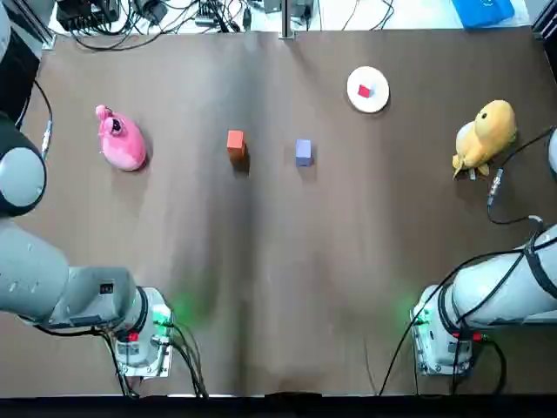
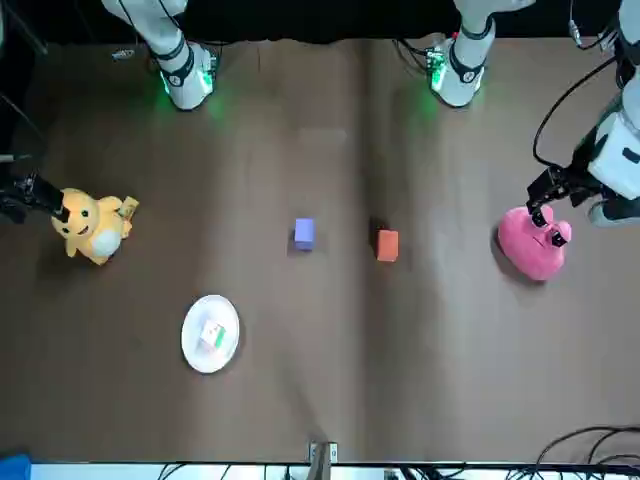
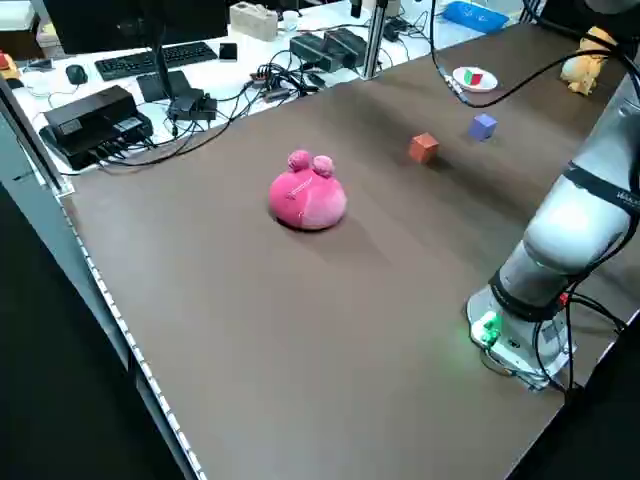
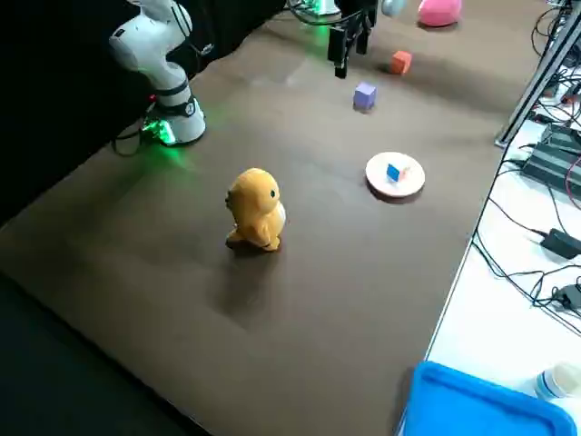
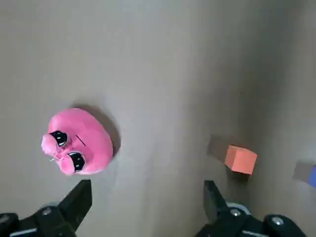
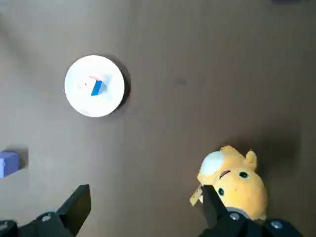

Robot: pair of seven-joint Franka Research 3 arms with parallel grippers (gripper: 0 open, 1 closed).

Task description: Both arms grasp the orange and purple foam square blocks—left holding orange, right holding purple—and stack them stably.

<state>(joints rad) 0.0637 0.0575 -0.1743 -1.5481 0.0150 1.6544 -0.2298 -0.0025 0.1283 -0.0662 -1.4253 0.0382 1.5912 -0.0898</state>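
Orange block (image 1: 236, 142): lies on the tabletop (image 1: 278, 261) mid-field; near the purple block (image 1: 303, 151), not touching it
Left gripper (image 5: 147, 183): raised near the pink plush (image 1: 121, 142); jaws spread wide, empty; orange block well apart, toward centre
Right gripper (image 6: 145, 189): raised near the yellow plush (image 1: 484, 135); jaws spread, empty; purple block well apart

The orange block (image 1: 235, 143) and purple block (image 1: 303, 151) stand apart mid-table with a bare gap between them, and the table (image 1: 278, 287) lies open all the way down the robot's side; the pink plush (image 1: 120, 142) sits well off to the left, the yellow plush (image 1: 484, 135) well off to the right. One nearer obstacle — the white plate (image 1: 379, 97) lies beyond the purple block and to its right, near but apart.
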